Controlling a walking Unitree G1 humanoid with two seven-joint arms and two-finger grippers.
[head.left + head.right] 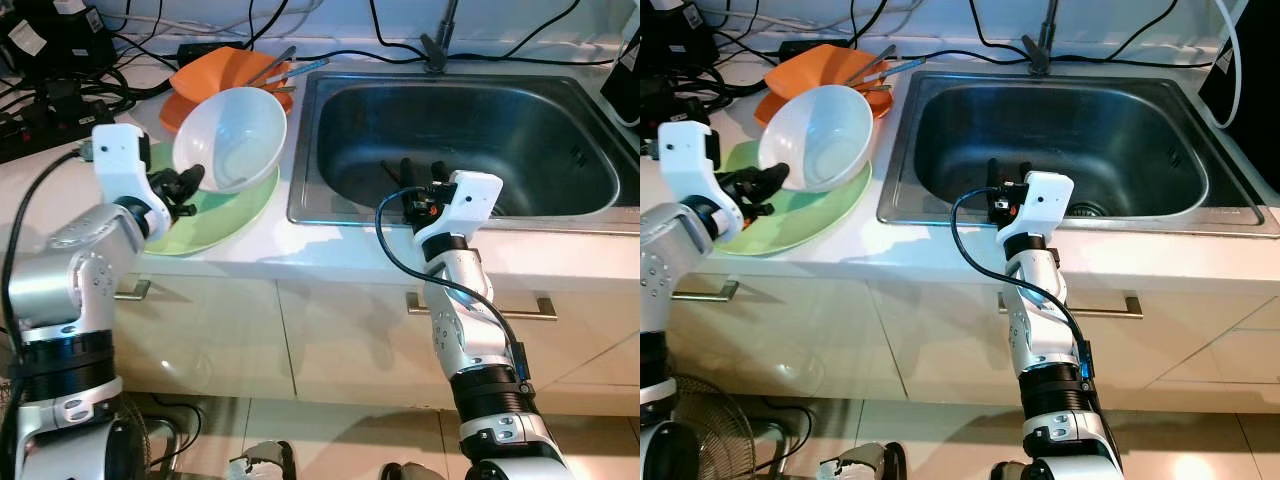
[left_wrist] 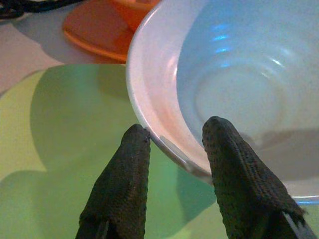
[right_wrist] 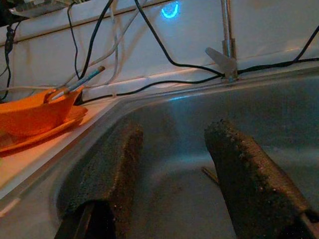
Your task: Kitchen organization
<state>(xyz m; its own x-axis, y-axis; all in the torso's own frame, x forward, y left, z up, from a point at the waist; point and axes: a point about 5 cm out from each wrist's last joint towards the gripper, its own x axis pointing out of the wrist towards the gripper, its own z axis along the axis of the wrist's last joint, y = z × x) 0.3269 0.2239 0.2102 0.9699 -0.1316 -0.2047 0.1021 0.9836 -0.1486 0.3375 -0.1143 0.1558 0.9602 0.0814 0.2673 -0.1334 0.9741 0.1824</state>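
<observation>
1. The sink [image 1: 600, 215] is the landmark: a steel basin set in a white counter [image 1: 330, 250], with its near right corner cut off by the frame edge.
2. Left of the sink a white bowl [image 1: 232, 137] stands tilted on its rim over a green plate [image 1: 215, 215], its opening turned toward the camera.
3. The left gripper [image 1: 192, 183] is open around the bowl's lower rim; in the left wrist view one finger [image 2: 244, 174] lies inside the bowl and the other beneath the rim.
4. The bowl hides much of the plate, and the left arm covers the plate's near-left edge.
5. Behind the bowl, further from the sink's left rim, an orange dish [image 1: 215, 75] is stacked on an orange plate; utensils [image 1: 285, 68] lie in it, though what kind is hard to make out.
6. The right gripper [image 1: 420, 180] hangs over the sink's front edge, fingers apart and holding nothing.
7. Only the lower part of the tap [image 3: 227, 55], with its stem and lever, at the sink's back rim is visible.
8. Black cables [image 1: 60, 90] run along the wall behind the sink.
</observation>
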